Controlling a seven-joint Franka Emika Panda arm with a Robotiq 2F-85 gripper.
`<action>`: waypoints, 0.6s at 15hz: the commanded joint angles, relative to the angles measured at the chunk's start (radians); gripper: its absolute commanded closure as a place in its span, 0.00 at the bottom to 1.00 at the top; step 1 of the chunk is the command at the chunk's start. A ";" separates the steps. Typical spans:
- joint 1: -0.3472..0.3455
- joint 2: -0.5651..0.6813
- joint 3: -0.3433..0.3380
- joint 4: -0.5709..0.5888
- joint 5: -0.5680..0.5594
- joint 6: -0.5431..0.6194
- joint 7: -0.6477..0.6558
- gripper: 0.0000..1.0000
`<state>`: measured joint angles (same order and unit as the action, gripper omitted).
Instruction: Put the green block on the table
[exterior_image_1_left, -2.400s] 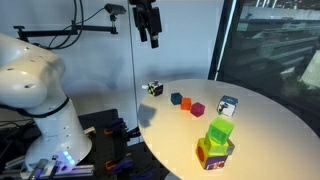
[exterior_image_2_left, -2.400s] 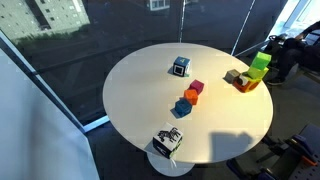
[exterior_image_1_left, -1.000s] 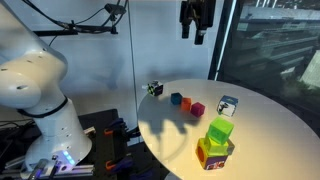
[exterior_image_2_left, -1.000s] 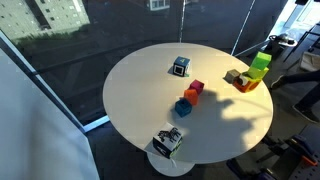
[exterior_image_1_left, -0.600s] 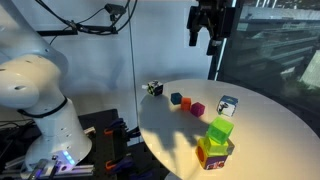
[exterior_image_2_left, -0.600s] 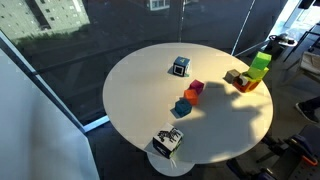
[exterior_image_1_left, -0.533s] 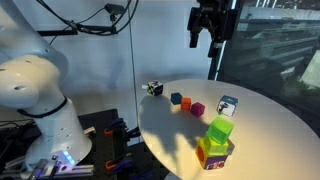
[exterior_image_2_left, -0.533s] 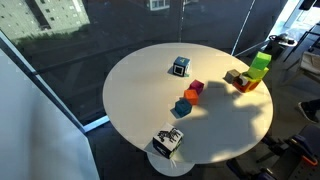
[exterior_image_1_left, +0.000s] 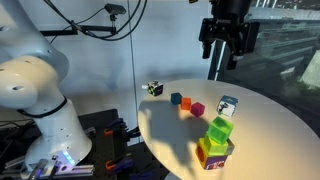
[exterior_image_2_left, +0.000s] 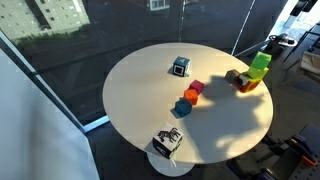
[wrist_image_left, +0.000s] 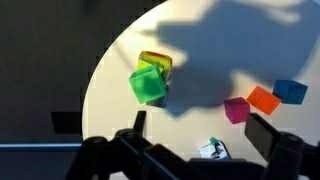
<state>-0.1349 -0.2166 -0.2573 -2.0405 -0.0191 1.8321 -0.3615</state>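
Note:
The green block (exterior_image_1_left: 221, 130) is a small lime cube resting on top of a larger multicoloured cube (exterior_image_1_left: 212, 153) near the edge of the round white table (exterior_image_1_left: 270, 125). It also shows in the other exterior view (exterior_image_2_left: 260, 62) and in the wrist view (wrist_image_left: 147, 86). My gripper (exterior_image_1_left: 228, 45) hangs high above the table, open and empty, well above the stack. In the wrist view its two fingers (wrist_image_left: 200, 135) are spread wide, with the green block off to the upper left of them.
A row of small blue (exterior_image_1_left: 176, 99), orange (exterior_image_1_left: 186, 102) and magenta (exterior_image_1_left: 198, 109) blocks lies mid-table. A white cube with blue-green marks (exterior_image_1_left: 228, 105) stands beside them. A black-and-white cube (exterior_image_1_left: 153, 88) sits at the table's edge. A glass wall stands behind.
My gripper has travelled sideways high above the table, from over the black-and-white cube's side to above the white cube and the stack. The blocks have not moved.

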 joint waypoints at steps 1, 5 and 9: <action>-0.014 0.026 0.005 0.014 -0.006 0.045 -0.010 0.00; -0.012 0.024 0.010 0.001 0.002 0.034 -0.002 0.00; -0.012 0.024 0.011 0.001 0.002 0.034 -0.001 0.00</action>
<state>-0.1365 -0.1935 -0.2565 -2.0415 -0.0190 1.8682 -0.3612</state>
